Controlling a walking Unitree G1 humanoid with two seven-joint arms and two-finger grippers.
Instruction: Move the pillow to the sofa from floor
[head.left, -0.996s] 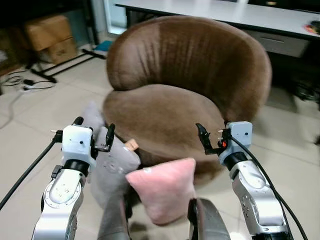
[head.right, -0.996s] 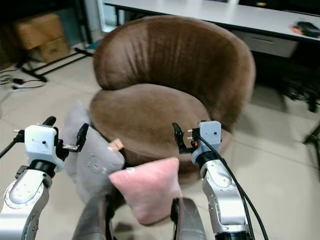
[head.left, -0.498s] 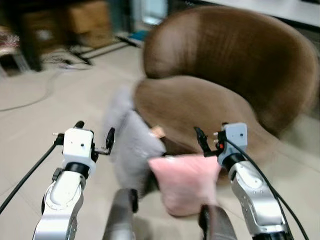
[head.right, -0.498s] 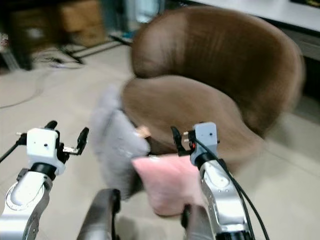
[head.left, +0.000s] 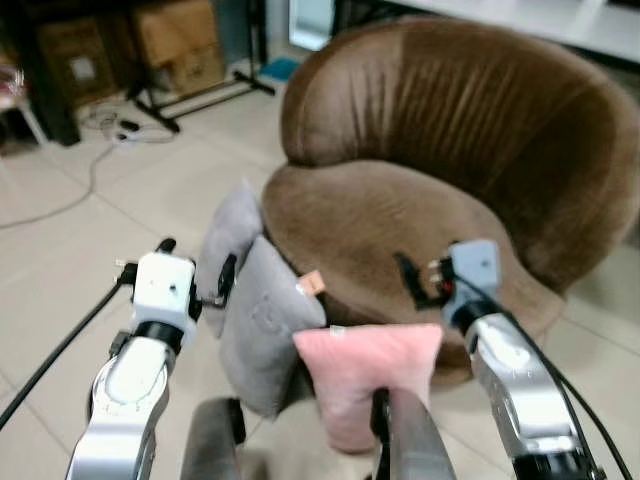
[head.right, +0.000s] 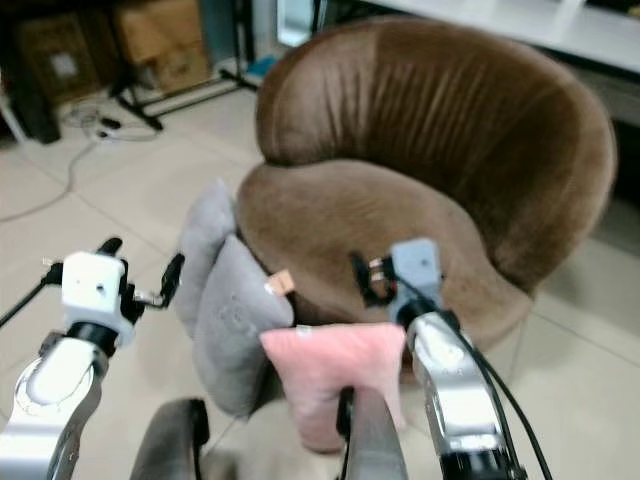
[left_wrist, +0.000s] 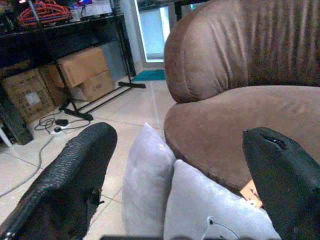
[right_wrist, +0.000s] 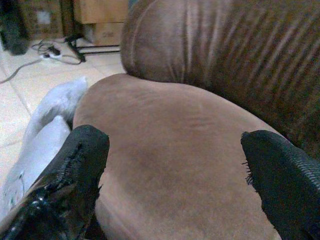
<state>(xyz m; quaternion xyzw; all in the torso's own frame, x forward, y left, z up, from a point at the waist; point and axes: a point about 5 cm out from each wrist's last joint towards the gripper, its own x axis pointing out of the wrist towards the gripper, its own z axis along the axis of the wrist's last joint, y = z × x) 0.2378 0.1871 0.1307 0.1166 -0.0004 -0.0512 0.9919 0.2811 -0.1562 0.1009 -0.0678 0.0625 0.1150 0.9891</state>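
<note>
A pink pillow (head.left: 365, 375) stands on the tiled floor, leaning on the front of the brown round sofa (head.left: 400, 215). Two grey pillows (head.left: 262, 335) (head.left: 228, 238) lean on the sofa's left side. My left gripper (head.left: 197, 262) hovers open beside the grey pillows, empty. My right gripper (head.left: 425, 280) is open above the pink pillow, near the seat's front edge, empty. In the left wrist view the grey pillows (left_wrist: 150, 175) lie between the fingertips (left_wrist: 70, 180). The right wrist view looks across the sofa seat (right_wrist: 175, 150) between its fingertips (right_wrist: 65, 175).
Cardboard boxes (head.left: 180, 40) and a black rack's feet (head.left: 190, 95) stand at the back left, with cables (head.left: 100, 125) on the floor. A white desk (head.left: 560, 15) runs behind the sofa. My own legs (head.left: 410, 440) show at the bottom edge.
The whole picture has shifted and sharpened after a blurred moment, so the camera moved. Both arms have moved and sunk a little, and the pillows lie where they were.
</note>
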